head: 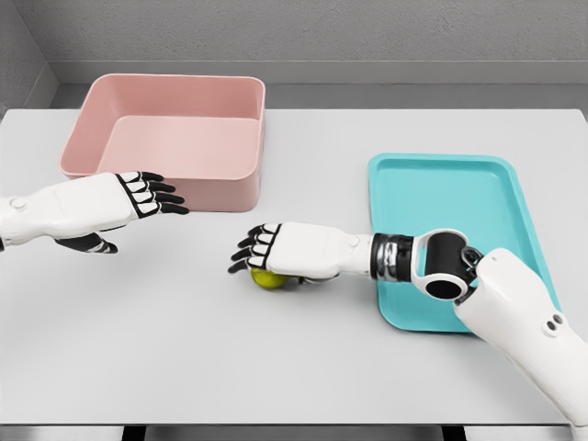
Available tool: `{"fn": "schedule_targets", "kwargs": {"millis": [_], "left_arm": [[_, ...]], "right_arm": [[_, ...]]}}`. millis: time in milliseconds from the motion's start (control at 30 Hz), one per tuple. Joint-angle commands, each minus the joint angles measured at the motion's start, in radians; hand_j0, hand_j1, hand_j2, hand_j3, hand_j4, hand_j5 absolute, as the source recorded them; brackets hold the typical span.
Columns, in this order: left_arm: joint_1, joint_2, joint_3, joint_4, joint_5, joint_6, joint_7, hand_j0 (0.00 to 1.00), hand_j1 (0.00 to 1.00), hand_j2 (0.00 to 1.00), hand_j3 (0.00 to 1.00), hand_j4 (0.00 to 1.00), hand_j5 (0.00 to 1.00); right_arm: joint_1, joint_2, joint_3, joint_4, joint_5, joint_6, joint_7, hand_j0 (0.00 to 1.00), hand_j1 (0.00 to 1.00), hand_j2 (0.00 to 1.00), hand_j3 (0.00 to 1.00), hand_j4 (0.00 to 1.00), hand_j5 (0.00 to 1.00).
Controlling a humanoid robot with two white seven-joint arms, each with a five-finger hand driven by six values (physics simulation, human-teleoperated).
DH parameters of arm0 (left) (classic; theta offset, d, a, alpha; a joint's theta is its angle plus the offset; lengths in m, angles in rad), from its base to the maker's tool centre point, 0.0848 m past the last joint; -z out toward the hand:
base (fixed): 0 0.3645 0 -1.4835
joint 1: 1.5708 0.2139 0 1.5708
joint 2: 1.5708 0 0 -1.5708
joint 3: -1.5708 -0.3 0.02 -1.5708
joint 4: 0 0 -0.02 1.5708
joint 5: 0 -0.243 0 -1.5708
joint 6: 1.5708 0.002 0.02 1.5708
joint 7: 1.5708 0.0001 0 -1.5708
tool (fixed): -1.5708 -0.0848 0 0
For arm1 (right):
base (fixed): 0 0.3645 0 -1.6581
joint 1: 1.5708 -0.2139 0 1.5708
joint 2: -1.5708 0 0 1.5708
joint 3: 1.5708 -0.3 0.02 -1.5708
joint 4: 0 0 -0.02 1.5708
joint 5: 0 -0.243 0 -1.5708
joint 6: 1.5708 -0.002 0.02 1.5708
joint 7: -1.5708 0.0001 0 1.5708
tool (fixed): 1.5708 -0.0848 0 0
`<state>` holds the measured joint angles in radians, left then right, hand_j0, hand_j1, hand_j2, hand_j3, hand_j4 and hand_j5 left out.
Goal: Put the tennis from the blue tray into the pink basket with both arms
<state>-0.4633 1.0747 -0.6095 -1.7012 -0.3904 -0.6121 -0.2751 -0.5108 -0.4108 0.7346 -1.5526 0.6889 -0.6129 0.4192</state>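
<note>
So the right hand (276, 253) is sitting palm-down over the tennis ball (267, 278) on the surface, between blue tray (441, 175) and pink basket (165, 129), can't tell its grip, while the relaxed, empty left hand (138, 197) is hovering up-left, basket side.

White counter (303, 358) carries three things: pink basket (175, 138) just beyond the left robot hand (138, 197), blue tray (441, 202) behind the right robot hand (276, 250), yellow-green tennis ball (268, 278) directly under its palm.
</note>
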Motion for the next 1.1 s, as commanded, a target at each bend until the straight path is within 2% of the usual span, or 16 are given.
{"fn": "schedule_targets", "kwargs": {"millis": [0, 133, 233, 333, 400, 467, 567, 633, 733, 867, 1000, 1067], "left_arm": [[0.000, 0.001, 0.000, 0.000, 0.005, 0.001, 0.001, 1.00, 1.00, 1.00, 1.00, 1.00, 1.00], [0.000, -0.005, -0.001, 0.002, 0.004, 0.001, 0.001, 1.00, 1.00, 1.00, 1.00, 1.00, 1.00], [0.000, -0.012, -0.001, 0.005, 0.002, 0.001, 0.001, 1.00, 1.00, 1.00, 1.00, 1.00, 1.00], [0.000, -0.033, -0.003, 0.009, -0.011, 0.001, 0.001, 1.00, 1.00, 1.00, 1.00, 1.00, 1.00], [0.000, -0.073, -0.004, 0.009, -0.051, 0.001, 0.001, 1.00, 1.00, 1.00, 1.00, 1.00, 1.00], [0.000, -0.117, -0.006, 0.009, -0.102, 0.001, 0.001, 1.00, 1.00, 1.00, 1.00, 1.00, 1.00], [-0.011, -0.170, -0.035, 0.009, -0.163, 0.001, -0.001, 1.00, 1.00, 1.00, 1.00, 1.00, 1.00], [-0.028, -0.190, -0.062, 0.009, -0.173, 0.001, -0.006, 1.00, 1.00, 1.00, 1.00, 1.00, 1.00], [-0.067, -0.213, -0.110, 0.011, -0.182, 0.001, -0.022, 1.00, 1.00, 1.00, 1.00, 1.00, 1.00], [-0.132, -0.246, -0.202, 0.014, -0.180, 0.001, -0.041, 1.00, 1.00, 1.00, 1.00, 1.00, 1.00], [-0.172, -0.266, -0.246, 0.014, -0.180, 0.001, -0.041, 1.00, 1.00, 1.00, 1.00, 1.00, 1.00], [-0.184, -0.280, -0.251, 0.014, -0.180, 0.001, -0.041, 1.00, 1.00, 1.00, 1.00, 1.00, 1.00]], "right_arm": [[0.000, -0.005, -0.003, 0.000, -0.006, 0.002, 0.000, 1.00, 1.00, 1.00, 1.00, 1.00, 1.00], [-0.006, -0.032, -0.030, -0.004, -0.017, 0.002, 0.000, 1.00, 1.00, 1.00, 1.00, 1.00, 1.00], [-0.006, -0.036, -0.076, -0.061, -0.019, 0.002, 0.000, 1.00, 1.00, 1.00, 1.00, 1.00, 1.00], [-0.006, -0.062, -0.187, -0.063, -0.041, 0.002, -0.004, 1.00, 1.00, 1.00, 1.00, 1.00, 1.00], [-0.005, -0.086, -0.244, -0.064, -0.083, 0.002, -0.004, 1.00, 1.00, 1.00, 1.00, 1.00, 1.00], [0.012, -0.151, -0.352, -0.061, -0.170, 0.002, -0.004, 1.00, 1.00, 1.00, 1.00, 1.00, 1.00], [0.106, -0.223, -0.498, -0.058, -0.301, 0.002, -0.005, 1.00, 1.00, 1.00, 1.00, 1.00, 1.00], [0.172, -0.261, -0.576, -0.055, -0.373, 0.002, -0.005, 1.00, 1.00, 1.00, 1.00, 1.00, 1.00], [0.268, -0.278, -0.725, -0.055, -0.381, 0.002, -0.004, 1.00, 1.00, 1.00, 1.00, 1.00, 1.00], [0.324, -0.278, -0.748, -0.050, -0.385, 0.002, -0.005, 1.00, 1.00, 1.00, 1.00, 1.00, 1.00], [0.367, -0.273, -0.753, -0.047, -0.384, 0.002, -0.004, 1.00, 1.00, 1.00, 1.00, 1.00, 1.00], [0.387, -0.270, -0.802, -0.032, -0.391, 0.002, -0.004, 1.00, 1.00, 1.00, 1.00, 1.00, 1.00]]}}
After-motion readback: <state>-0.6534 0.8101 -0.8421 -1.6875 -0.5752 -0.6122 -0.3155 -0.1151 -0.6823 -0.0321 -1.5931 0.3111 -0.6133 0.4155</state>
